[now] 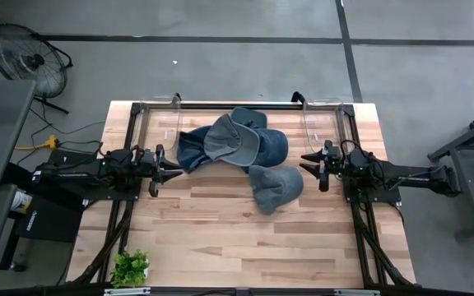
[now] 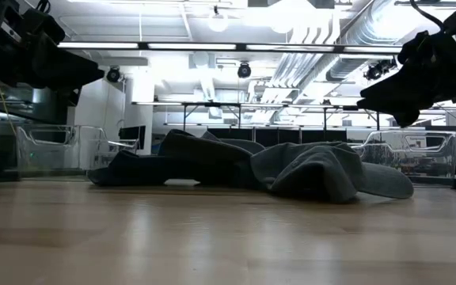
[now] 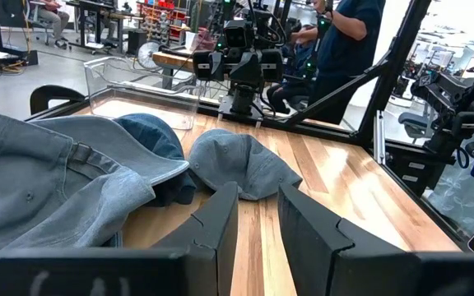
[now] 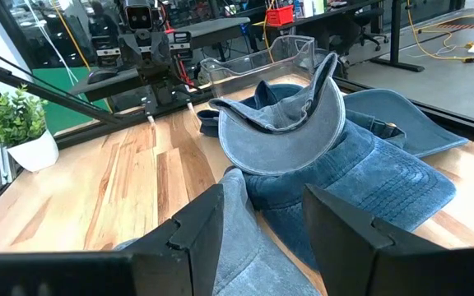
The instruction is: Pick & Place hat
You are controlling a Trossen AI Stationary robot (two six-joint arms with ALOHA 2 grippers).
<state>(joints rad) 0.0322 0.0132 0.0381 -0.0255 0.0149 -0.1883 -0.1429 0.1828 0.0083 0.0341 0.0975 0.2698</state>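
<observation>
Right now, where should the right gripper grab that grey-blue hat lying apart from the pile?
Probably the soft crown of the grey-blue hat, pinched from above. It lies slumped on the table, nearest the open right gripper, with loose folds a two-finger pinch can gather. Its far edge touches the hat pile, so lift it away from that side.

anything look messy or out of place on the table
Yes: the blue denim hats lie in a tangled heap at the wooden table's far middle, overlapping, one brim tipped up, while both clear plastic bins look empty. The open left pincer and right pincer flank the pile.
</observation>
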